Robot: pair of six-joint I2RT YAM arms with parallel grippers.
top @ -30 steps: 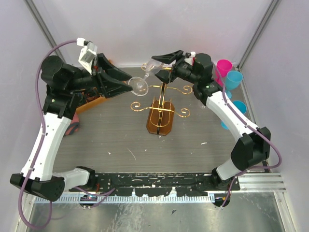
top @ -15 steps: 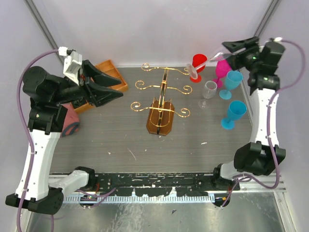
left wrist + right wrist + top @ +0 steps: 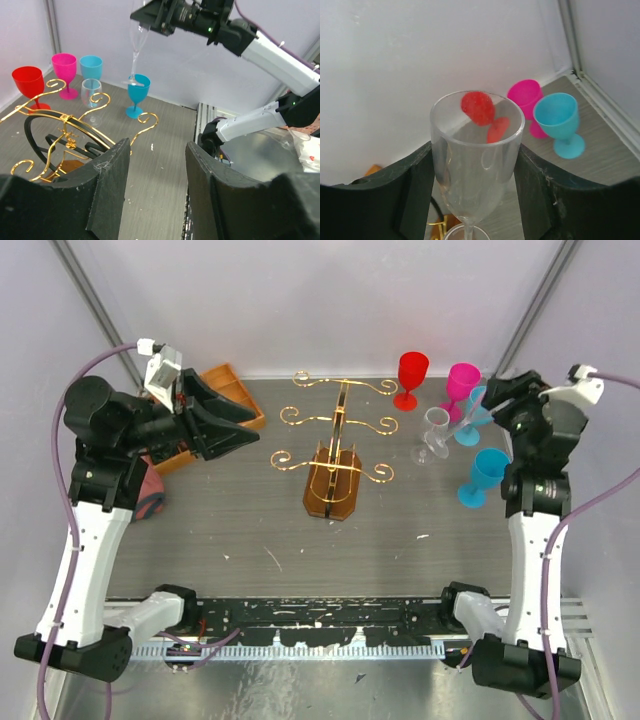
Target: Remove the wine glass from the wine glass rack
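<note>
While aloft, wine glass (image 3: 476, 170) in hand (image 3: 474, 147)

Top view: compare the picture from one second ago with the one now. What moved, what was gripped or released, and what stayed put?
The right gripper carried the clear wine glass away from the rack to the right side and holds it near the coloured cups. The left gripper drew back to the left, open and empty. The rack did not move.
</note>
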